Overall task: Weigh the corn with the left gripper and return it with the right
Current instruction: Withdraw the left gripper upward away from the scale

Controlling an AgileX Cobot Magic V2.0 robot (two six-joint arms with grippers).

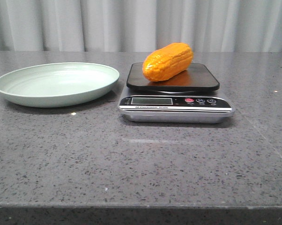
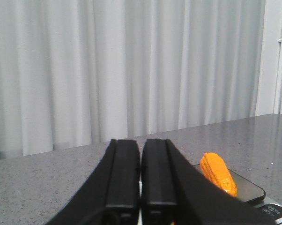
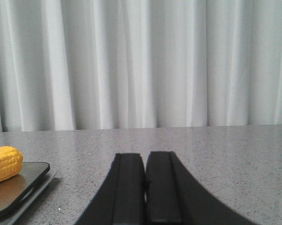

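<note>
The orange-yellow corn (image 1: 168,61) lies on the black platform of a digital kitchen scale (image 1: 175,104) in the middle of the table. The same corn (image 2: 218,173) shows in the left wrist view, off to one side of my left gripper (image 2: 141,143), which is shut with nothing between its black fingers. In the right wrist view the corn (image 3: 5,163) sits at the edge of the picture on the scale (image 3: 17,187). My right gripper (image 3: 145,155) is shut and empty, well apart from the corn. Neither gripper appears in the front view.
A pale green plate (image 1: 19,91) rests on the grey speckled table to the left of the scale. White curtains hang behind the table. The table's front edge runs along the bottom of the front view.
</note>
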